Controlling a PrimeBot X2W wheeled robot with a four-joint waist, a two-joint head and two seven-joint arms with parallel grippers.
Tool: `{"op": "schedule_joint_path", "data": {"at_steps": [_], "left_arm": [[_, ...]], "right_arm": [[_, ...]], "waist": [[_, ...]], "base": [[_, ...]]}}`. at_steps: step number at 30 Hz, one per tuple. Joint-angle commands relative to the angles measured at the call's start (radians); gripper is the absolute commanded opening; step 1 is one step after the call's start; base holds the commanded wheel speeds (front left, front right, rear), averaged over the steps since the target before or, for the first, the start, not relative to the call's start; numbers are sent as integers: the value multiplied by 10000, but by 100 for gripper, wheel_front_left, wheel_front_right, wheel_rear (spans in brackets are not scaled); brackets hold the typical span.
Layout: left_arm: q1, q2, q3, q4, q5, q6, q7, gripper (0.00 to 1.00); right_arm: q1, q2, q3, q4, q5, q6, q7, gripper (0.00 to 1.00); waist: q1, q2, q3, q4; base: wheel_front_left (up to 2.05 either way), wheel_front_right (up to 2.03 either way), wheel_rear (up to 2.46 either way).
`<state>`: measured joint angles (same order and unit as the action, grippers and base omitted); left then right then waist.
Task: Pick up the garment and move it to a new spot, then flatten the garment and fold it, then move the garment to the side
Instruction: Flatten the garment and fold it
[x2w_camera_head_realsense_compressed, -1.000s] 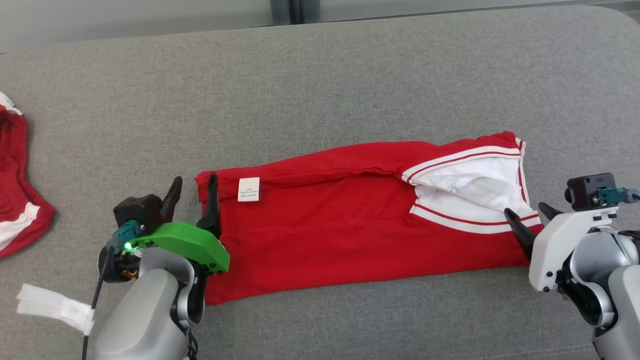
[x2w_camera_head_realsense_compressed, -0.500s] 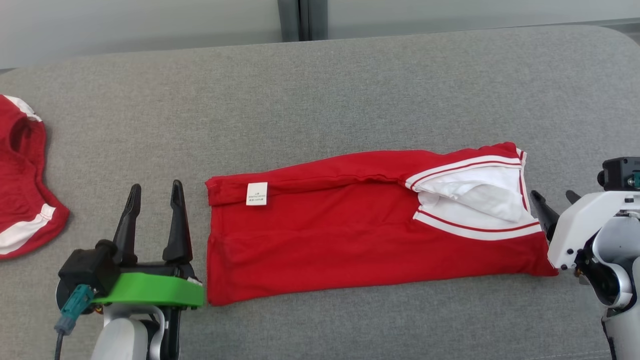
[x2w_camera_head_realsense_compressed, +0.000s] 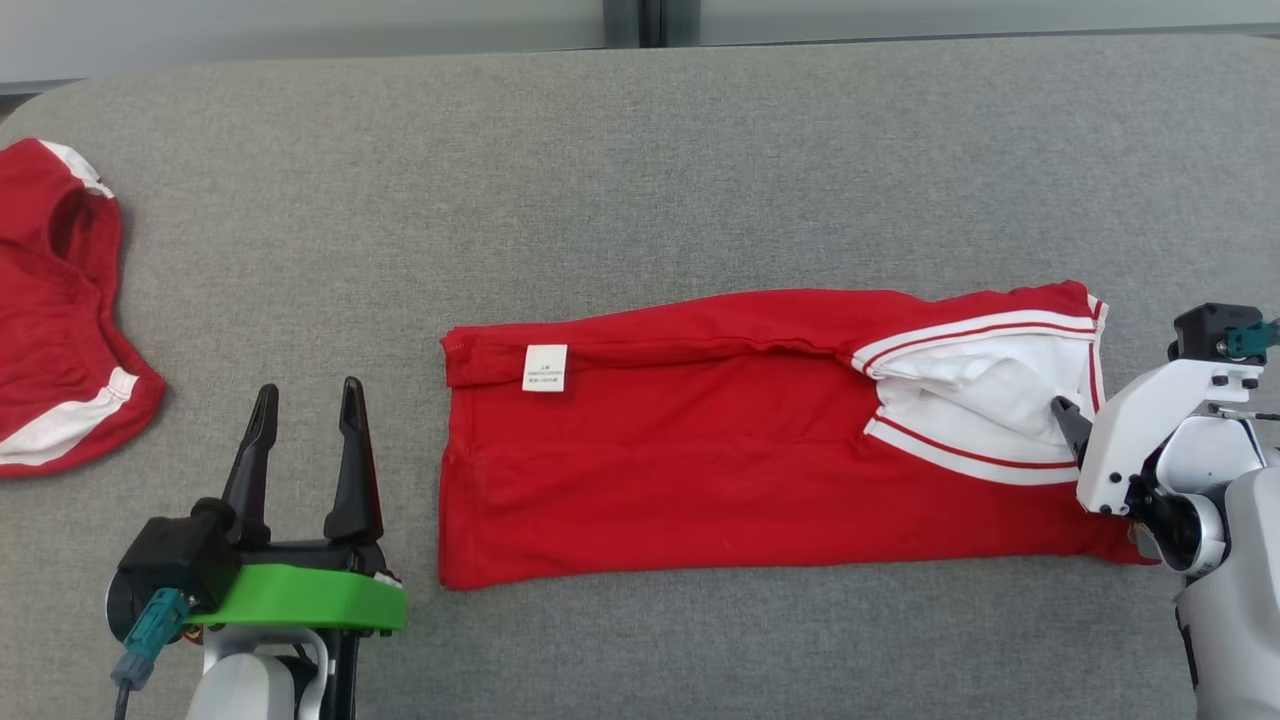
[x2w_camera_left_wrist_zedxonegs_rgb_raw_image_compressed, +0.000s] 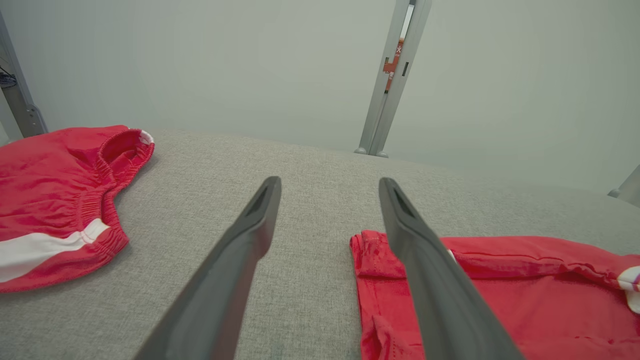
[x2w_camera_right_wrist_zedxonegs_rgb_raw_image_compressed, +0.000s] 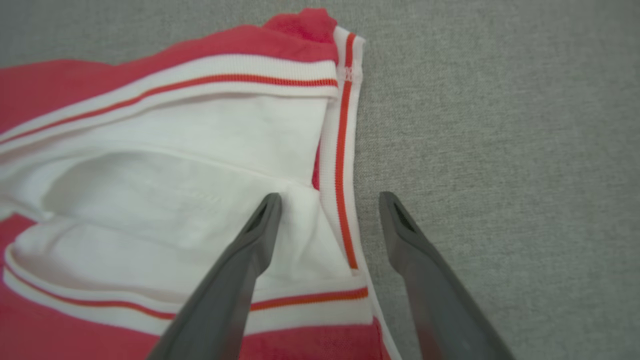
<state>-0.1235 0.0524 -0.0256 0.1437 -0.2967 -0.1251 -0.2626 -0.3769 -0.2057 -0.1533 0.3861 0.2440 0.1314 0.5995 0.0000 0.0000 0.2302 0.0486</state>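
Note:
The red garment (x2w_camera_head_realsense_compressed: 700, 450) lies folded flat in a long strip on the grey surface, a white label (x2w_camera_head_realsense_compressed: 545, 367) near its left end and white, red-striped trim at its right end. My left gripper (x2w_camera_head_realsense_compressed: 309, 388) stands open just left of the garment, touching nothing; in the left wrist view the left gripper (x2w_camera_left_wrist_zedxonegs_rgb_raw_image_compressed: 330, 182) points past the garment's left corner (x2w_camera_left_wrist_zedxonegs_rgb_raw_image_compressed: 370, 250). My right gripper (x2w_camera_right_wrist_zedxonegs_rgb_raw_image_compressed: 330, 197) is open and straddles the garment's right edge (x2w_camera_right_wrist_zedxonegs_rgb_raw_image_compressed: 342, 150), one finger over white fabric, the other over grey cloth. One right finger (x2w_camera_head_realsense_compressed: 1066, 415) shows in the head view.
A second red garment with a white stripe (x2w_camera_head_realsense_compressed: 50, 320) lies at the far left, also seen as red shorts (x2w_camera_left_wrist_zedxonegs_rgb_raw_image_compressed: 50, 190) in the left wrist view. The grey cushioned surface (x2w_camera_head_realsense_compressed: 640, 170) stretches wide behind. A pale wall and a metal post (x2w_camera_left_wrist_zedxonegs_rgb_raw_image_compressed: 395, 75) stand beyond it.
The head camera has shifted. My left gripper came off the garment's left edge and drew back, then held still. My right gripper moved in over the garment's right edge.

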Motion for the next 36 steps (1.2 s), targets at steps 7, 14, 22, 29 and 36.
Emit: {"op": "schedule_joint_path", "data": {"at_steps": [7,14,22,29,36], "left_arm": [[-117,-13,-226,15,123,-66,-26,100],[-179,28,-277,54,131,-59,-27,100],[27,90,-138,38,143,-60,-27,100],[192,77,-62,91,99,-61,-27,100],[327,53,-92,178,91,-61,-27,100]], "right_arm": [[-272,128,252,1135,-73,-8,-216,100],[-251,5,769,1639,272,-13,-322,0],[-270,-915,-73,921,-42,-19,-990,0],[31,-1515,-1222,300,-776,-18,-827,0],[486,-1051,-1299,-972,-1171,-16,-405,0]], "waist": [[0,0,144,183],[0,0,127,103],[0,0,-102,-163],[0,0,-404,-404],[0,0,-753,-526]], "base": [[0,0,0],[0,0,0],[0,0,0],[0,0,0],[0,0,0]]}}
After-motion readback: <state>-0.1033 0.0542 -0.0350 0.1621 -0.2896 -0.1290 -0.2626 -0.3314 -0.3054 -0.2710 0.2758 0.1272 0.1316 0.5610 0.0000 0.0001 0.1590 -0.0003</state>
